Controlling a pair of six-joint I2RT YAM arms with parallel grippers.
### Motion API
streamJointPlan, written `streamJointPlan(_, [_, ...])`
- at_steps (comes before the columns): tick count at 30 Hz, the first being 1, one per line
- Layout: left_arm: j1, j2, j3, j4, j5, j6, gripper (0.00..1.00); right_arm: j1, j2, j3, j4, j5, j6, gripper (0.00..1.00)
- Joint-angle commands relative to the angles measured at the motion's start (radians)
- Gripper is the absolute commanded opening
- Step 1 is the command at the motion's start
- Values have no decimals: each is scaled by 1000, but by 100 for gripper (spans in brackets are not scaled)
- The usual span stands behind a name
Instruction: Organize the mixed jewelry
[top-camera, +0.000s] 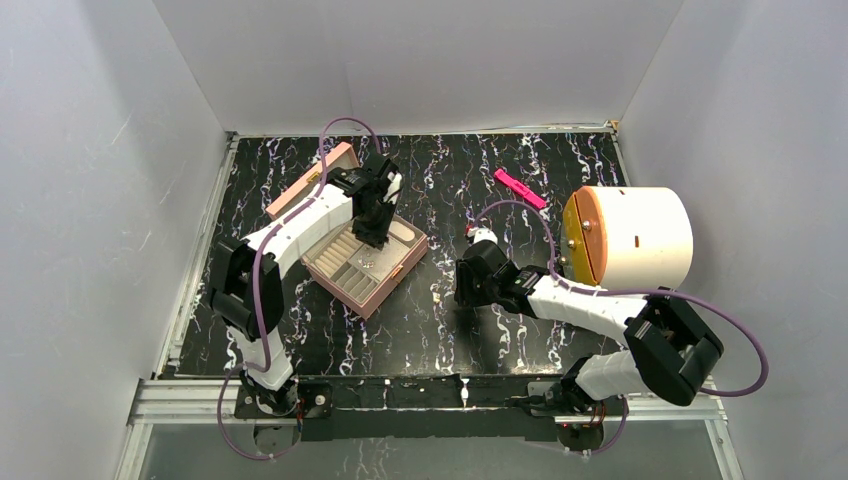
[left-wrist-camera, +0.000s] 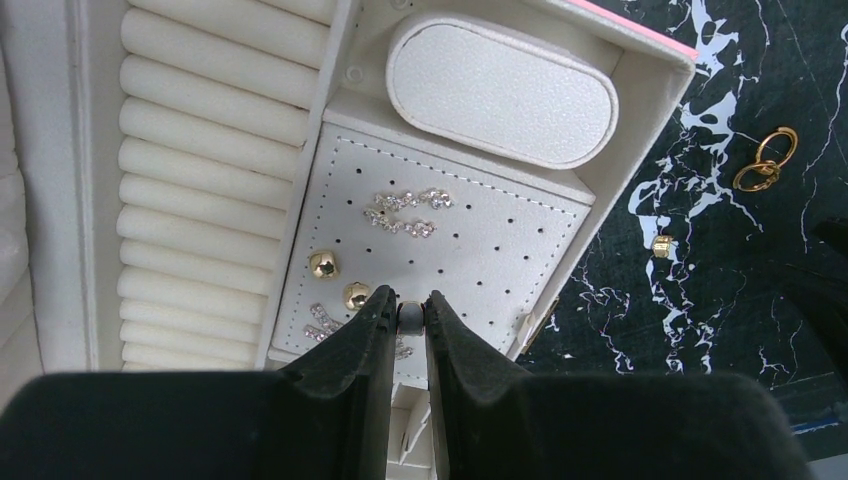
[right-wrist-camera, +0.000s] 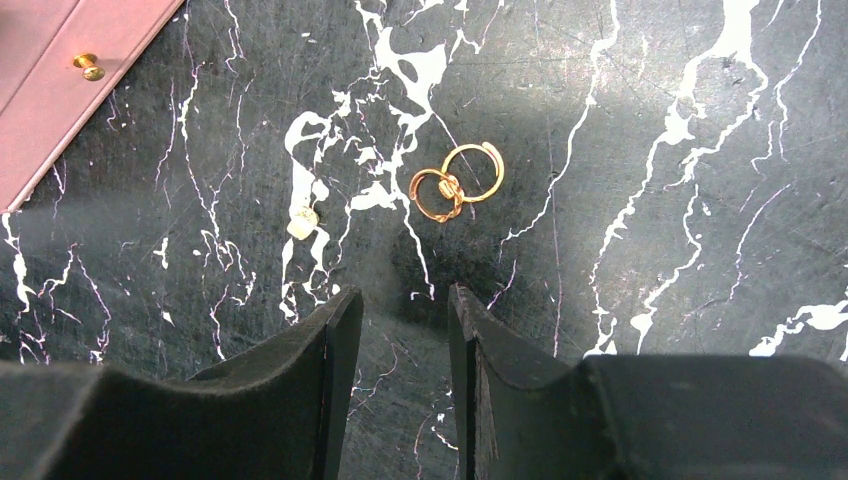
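My left gripper (left-wrist-camera: 409, 303) hangs over the open pink jewelry box (top-camera: 365, 262), shut on a tiny grey stud (left-wrist-camera: 410, 318) with a gold rim. The stud hovers at the near edge of the white perforated earring panel (left-wrist-camera: 500, 240). On that panel sit two sparkly earrings (left-wrist-camera: 405, 212), two gold studs (left-wrist-camera: 323, 263) and another sparkly piece (left-wrist-camera: 322, 322). Two linked gold-brown rings (right-wrist-camera: 457, 180) and a pale stud (right-wrist-camera: 302, 223) lie on the black marbled table. My right gripper (right-wrist-camera: 405, 298) stands open just short of the rings, nothing between its fingers.
The box holds cream ring rolls (left-wrist-camera: 200, 180) and an oval white cushion (left-wrist-camera: 500, 88); its lid (top-camera: 312, 180) lies open behind. A bright pink bar (top-camera: 520, 188) lies at the back. A white cylinder with an orange end (top-camera: 630, 238) stands on the right. White walls enclose the table.
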Motion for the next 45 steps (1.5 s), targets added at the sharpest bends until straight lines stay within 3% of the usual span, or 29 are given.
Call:
streamJointPlan(1, [-5, -21, 10, -26, -24, 9, 15, 5, 12, 1, 32, 25, -18, 46])
streamJointPlan(45, [-10, 35, 27, 20, -33, -1, 14, 5, 22, -5, 29, 40, -12, 46])
